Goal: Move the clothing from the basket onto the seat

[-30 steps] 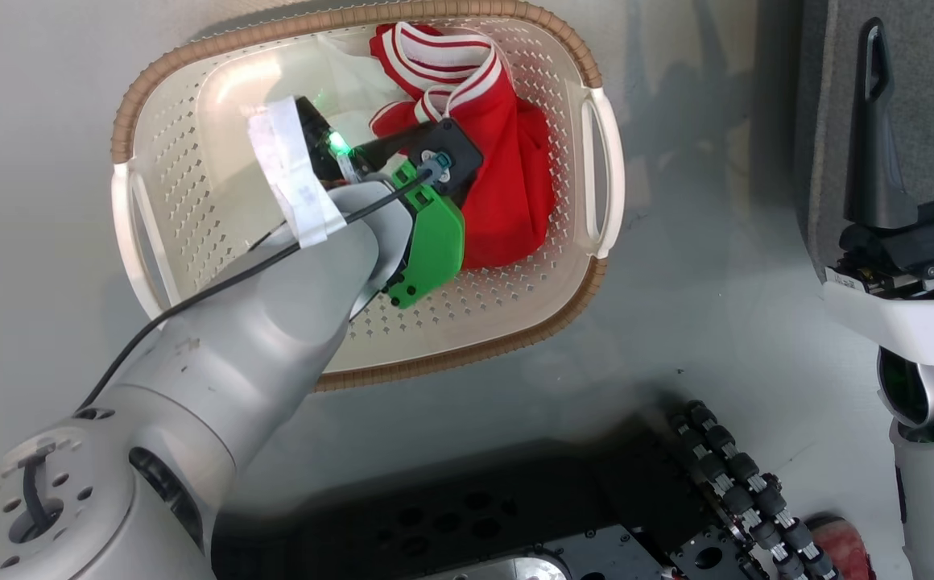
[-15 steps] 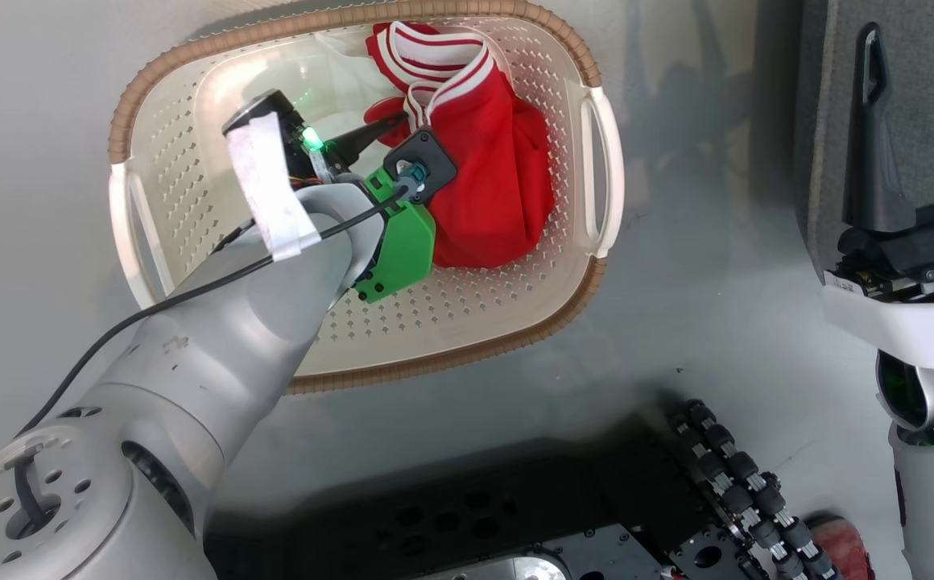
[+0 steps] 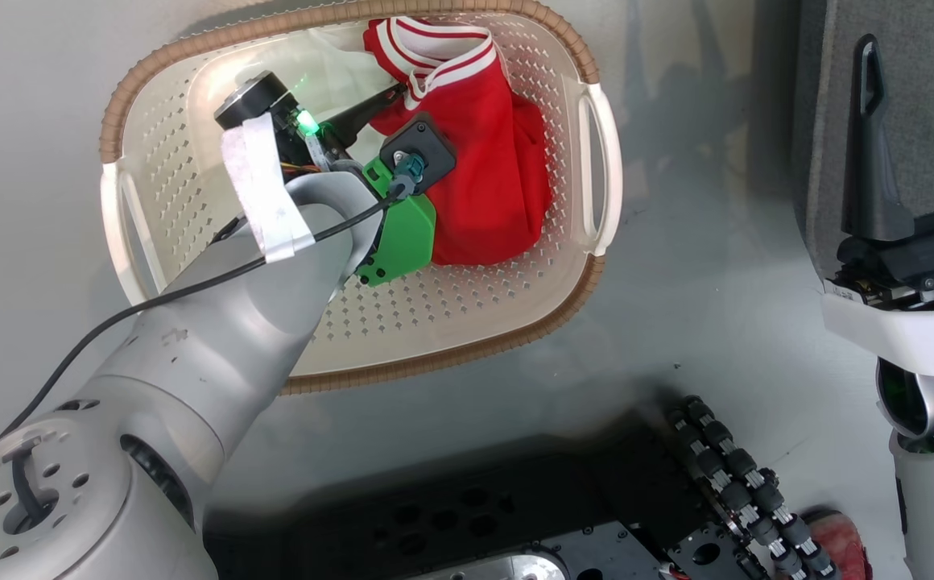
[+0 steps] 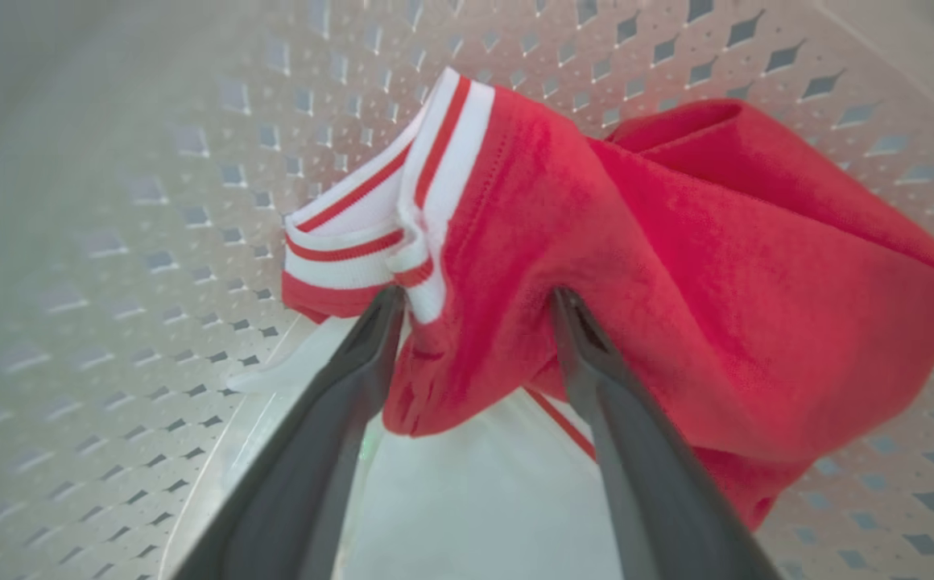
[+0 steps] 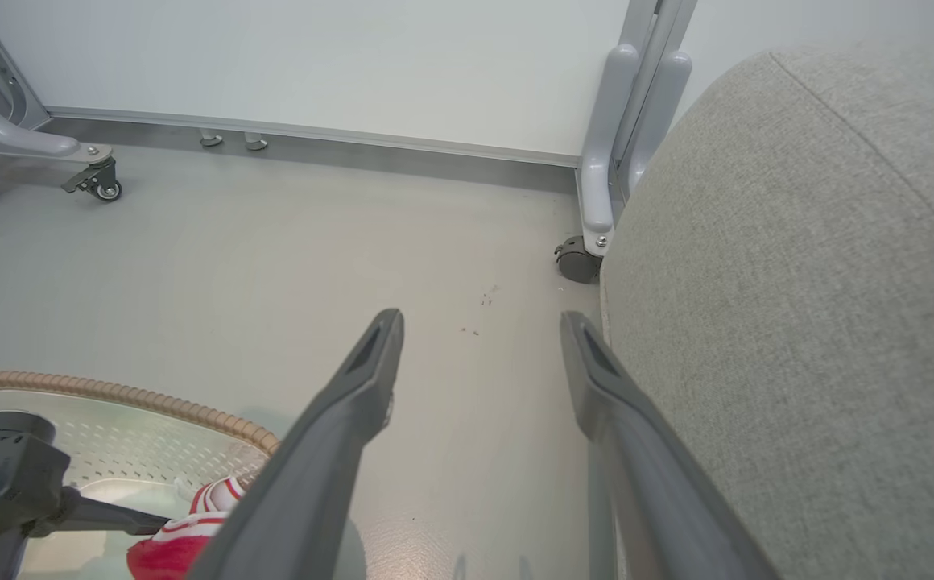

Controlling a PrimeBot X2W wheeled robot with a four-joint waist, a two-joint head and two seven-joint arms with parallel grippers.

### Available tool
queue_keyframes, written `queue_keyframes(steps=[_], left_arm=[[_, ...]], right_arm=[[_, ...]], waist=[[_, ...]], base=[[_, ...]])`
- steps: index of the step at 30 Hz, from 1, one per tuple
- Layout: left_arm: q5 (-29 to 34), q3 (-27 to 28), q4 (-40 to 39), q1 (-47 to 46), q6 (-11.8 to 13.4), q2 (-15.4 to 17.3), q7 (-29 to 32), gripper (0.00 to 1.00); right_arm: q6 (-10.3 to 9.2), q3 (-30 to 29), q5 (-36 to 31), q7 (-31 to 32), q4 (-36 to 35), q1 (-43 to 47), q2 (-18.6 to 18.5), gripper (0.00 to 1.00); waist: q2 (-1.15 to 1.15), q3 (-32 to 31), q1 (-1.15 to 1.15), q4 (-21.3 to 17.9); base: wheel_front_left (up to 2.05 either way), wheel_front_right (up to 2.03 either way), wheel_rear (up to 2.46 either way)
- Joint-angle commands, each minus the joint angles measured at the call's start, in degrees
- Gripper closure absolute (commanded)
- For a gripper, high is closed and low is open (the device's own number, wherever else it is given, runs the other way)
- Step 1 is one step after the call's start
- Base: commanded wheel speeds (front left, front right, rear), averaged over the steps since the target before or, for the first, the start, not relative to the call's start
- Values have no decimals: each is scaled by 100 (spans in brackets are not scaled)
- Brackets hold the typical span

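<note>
Head view: my left gripper (image 3: 386, 105) is down inside the basket (image 3: 435, 362), at the near-left edge of the clothing (image 3: 483, 161), which lies bunched against the basket's far right wall. One dark finger shows there; my wrist hides the other, so this view does not settle the jaws. My right gripper (image 3: 918, 28) is well apart to the right, fingers spread, over the seat (image 3: 821, 121).

Left wrist view: the jaws stand wide, with a red fold of the clothing (image 4: 676, 266) between the fingertips of the left gripper (image 4: 477, 298) and the striped collar at the left tip. Most of the cloth lies ahead and to the right, white fabric under the fingers, and the basket wall (image 4: 153, 201) is beyond.

Right wrist view: my right gripper (image 5: 479, 321) is spread and holds nothing, above bare floor (image 5: 274, 266). The seat (image 5: 797, 282) is just beside its right finger, and the basket rim (image 5: 113, 391) and a bit of clothing (image 5: 185, 540) lie low to its left.
</note>
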Motion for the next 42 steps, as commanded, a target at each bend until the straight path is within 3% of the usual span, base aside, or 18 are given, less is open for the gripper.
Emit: queue_keyframes(steps=[1, 9, 17, 26, 42], left_arm=[[-3, 4, -7, -108, 44, 21, -48, 100], [-75, 4, -12, -127, -67, 20, -126, 100], [-196, 51, -200, 41, 116, 17, -329, 100], [135, 633, -1313, 897, 506, 125, -351, 100], [1143, 2199, -3404, 3201, 605, 358, -348, 100]], right_arm=[[-10, -15, 7, -13, -21, 41, -24, 0], [-10, -5, 22, -13, -7, -132, 13, 0], [-10, 48, 60, -13, 117, -432, 98, 0], [-10, 79, 49, -13, 394, -228, 174, 0], [-10, 281, 120, -13, 1067, 721, 235, 0]], waist=[[0, 4, 0, 4], [0, -21, 0, 42], [0, -361, 0, 85], [0, -1495, 0, 287], [0, -4008, 0, 697]], base=[[0, 0, 0], [0, 0, 0], [0, 0, 0], [0, 0, 0], [0, 0, 0]])
